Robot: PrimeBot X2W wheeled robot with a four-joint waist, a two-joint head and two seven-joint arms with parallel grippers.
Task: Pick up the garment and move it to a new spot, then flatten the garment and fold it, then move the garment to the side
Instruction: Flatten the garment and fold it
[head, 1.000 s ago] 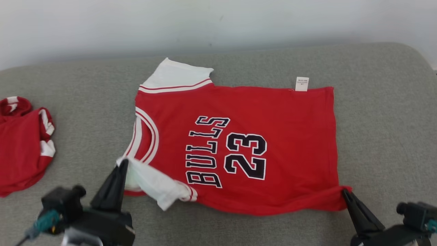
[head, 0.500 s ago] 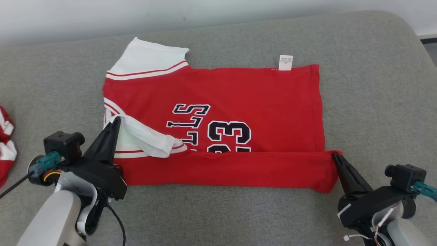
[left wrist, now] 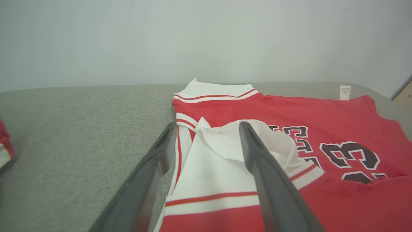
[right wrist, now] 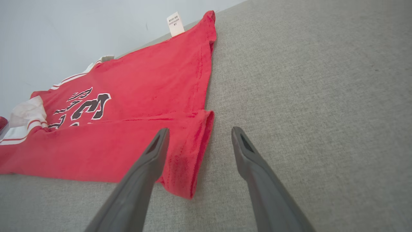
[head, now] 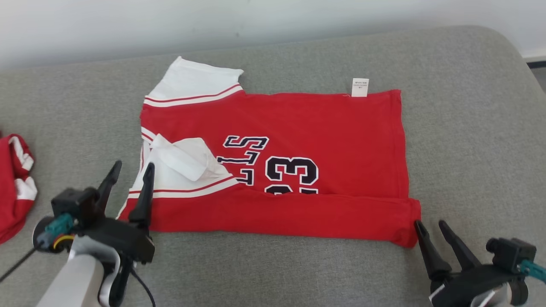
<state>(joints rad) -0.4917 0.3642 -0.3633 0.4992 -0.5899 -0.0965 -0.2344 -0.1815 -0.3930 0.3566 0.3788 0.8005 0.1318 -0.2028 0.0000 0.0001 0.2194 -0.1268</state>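
Note:
The garment (head: 324, 123) is a red jersey with white sleeves and black lettering, lying on the grey cushion with its near edge folded up over the front. The fold hides the lower part of the print. My left gripper (head: 131, 168) stands open just off the jersey's near-left corner, nothing between its fingers; in the left wrist view the left gripper (left wrist: 206, 127) frames the white sleeve (left wrist: 225, 154). My right gripper (head: 431, 224) is open beside the folded near-right corner; in the right wrist view the right gripper (right wrist: 199, 130) has the garment's corner (right wrist: 186, 161) between its fingers, not gripped.
A second red and white garment (head: 15, 179) lies bunched at the cushion's far left. The grey cushion (head: 469, 149) ends at a pale wall behind, and its rounded right edge drops off at the upper right.
Both grippers carried the jersey's near edge up over its front, then opened and let go. The folded edge now lies flat. The head camera also shifted.

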